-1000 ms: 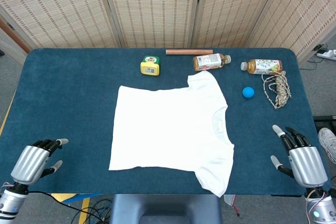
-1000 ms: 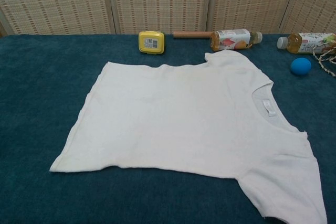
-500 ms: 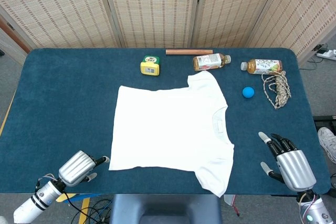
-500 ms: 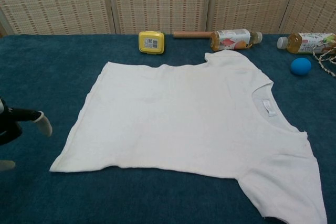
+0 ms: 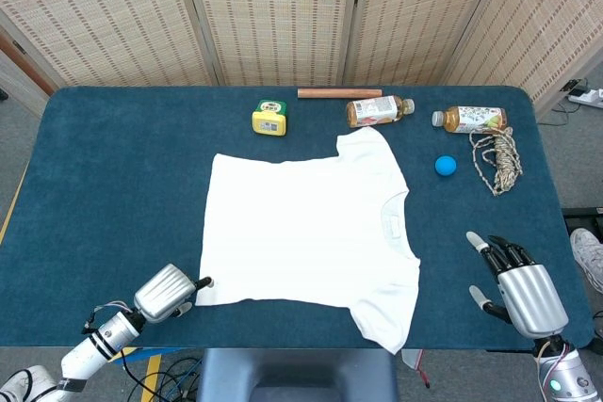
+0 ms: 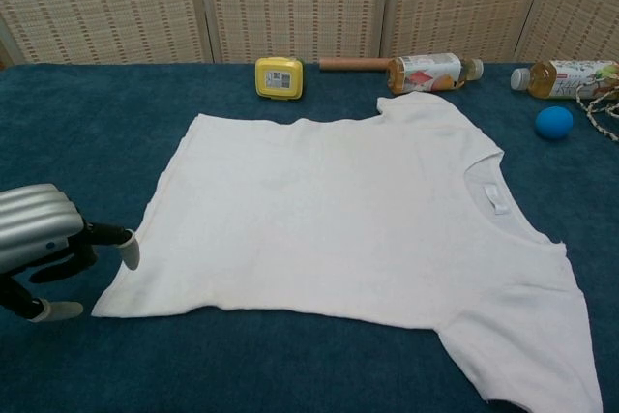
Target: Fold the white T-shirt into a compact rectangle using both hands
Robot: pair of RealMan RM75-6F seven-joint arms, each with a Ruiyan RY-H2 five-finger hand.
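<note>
left hand (image 6: 44, 244) has slid in, fingertips now just beside white T-shirt (image 5: 306, 233) hem corner, holding nothing | right hand (image 5: 520, 281) spread, empty, shirt well left | first fold imminent

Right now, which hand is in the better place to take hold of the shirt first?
The left hand. Its fingertips sit right beside the bottom corner of the white T-shirt, though no grip shows. The right hand is open above the table, clearly apart from the nearest sleeve.
</note>
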